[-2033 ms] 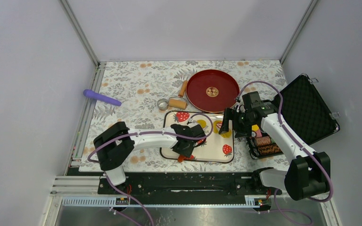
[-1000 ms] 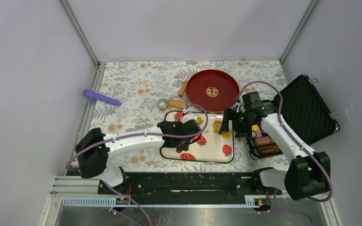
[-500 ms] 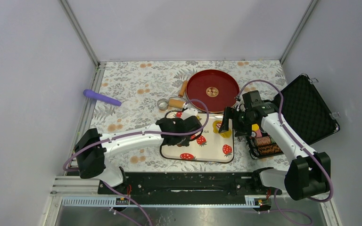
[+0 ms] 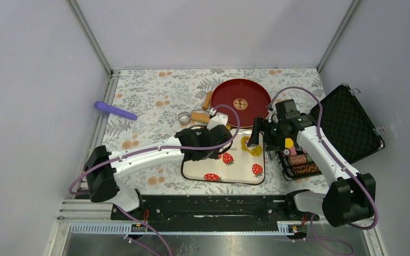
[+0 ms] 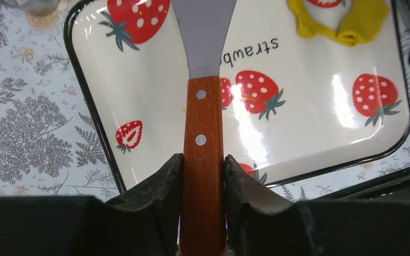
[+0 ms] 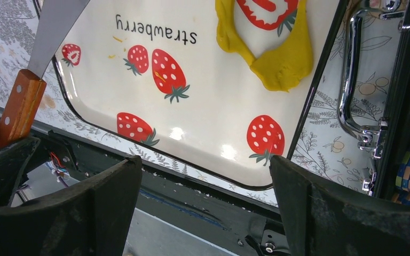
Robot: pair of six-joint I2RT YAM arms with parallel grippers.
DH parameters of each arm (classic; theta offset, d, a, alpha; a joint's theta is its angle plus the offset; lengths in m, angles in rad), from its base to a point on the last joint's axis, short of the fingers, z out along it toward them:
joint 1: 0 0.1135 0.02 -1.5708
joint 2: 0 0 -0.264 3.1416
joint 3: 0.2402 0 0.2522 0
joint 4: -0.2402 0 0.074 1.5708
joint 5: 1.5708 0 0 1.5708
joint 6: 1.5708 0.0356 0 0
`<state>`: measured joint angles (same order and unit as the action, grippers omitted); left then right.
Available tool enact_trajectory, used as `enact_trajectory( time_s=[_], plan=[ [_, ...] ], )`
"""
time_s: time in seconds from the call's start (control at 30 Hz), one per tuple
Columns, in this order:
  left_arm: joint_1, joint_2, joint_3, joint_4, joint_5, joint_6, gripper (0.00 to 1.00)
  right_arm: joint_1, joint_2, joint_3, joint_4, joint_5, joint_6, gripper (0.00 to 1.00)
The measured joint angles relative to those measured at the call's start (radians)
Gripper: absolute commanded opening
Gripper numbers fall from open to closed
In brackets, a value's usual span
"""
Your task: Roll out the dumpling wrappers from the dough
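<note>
**Dough.** One piece of the dough lies on the tray, in its far right corner. It is bright yellow with a smooth matte surface. It is pressed into a flat, uneven band that curves around one printed strawberry. The two limbs of the band meet in a thicker, rounded lump on the near right side. Both wrist views cut off the far side of the band, so whether it closes into a full ring cannot be told.

**Left tool.** The left tool is closed part-way on the spatula. Its two fingers clamp the sides of the riveted wooden handle. The metal blade points to the far side, over the left half of the tray, with a separate piece of yellow dough at its far end.

**Right tool.** The right tool has its jaws spread wide and grips nothing. It hangs over the right part of the tray, near the dough.

**Surroundings.** The tray rests on the floral worktop, and a red plate sits just beyond it.
</note>
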<state>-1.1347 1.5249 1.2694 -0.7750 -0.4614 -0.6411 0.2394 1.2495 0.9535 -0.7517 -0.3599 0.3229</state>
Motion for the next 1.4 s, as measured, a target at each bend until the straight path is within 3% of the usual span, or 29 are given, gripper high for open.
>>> enact_trajectory(
  time_s=[0.37, 0.73, 1.07, 1.4],
  plan=[
    [0.006, 0.088, 0.148, 0.008, -0.033, 0.073, 0.00, -0.003, 0.024, 0.112, -0.006, -0.009, 0.011, 0.96],
    [0.080, 0.294, 0.285, 0.100, -0.031, 0.182, 0.00, -0.079, 0.191, 0.285, -0.005, -0.030, 0.012, 0.92],
    [0.135, 0.388, 0.298, 0.180, -0.012, 0.260, 0.00, -0.109, 0.362, 0.347, 0.034, -0.087, 0.049, 0.80],
    [0.147, 0.450, 0.331, 0.235, -0.008, 0.305, 0.00, -0.111, 0.495, 0.430, 0.055, -0.116, 0.056, 0.78]
  ],
)
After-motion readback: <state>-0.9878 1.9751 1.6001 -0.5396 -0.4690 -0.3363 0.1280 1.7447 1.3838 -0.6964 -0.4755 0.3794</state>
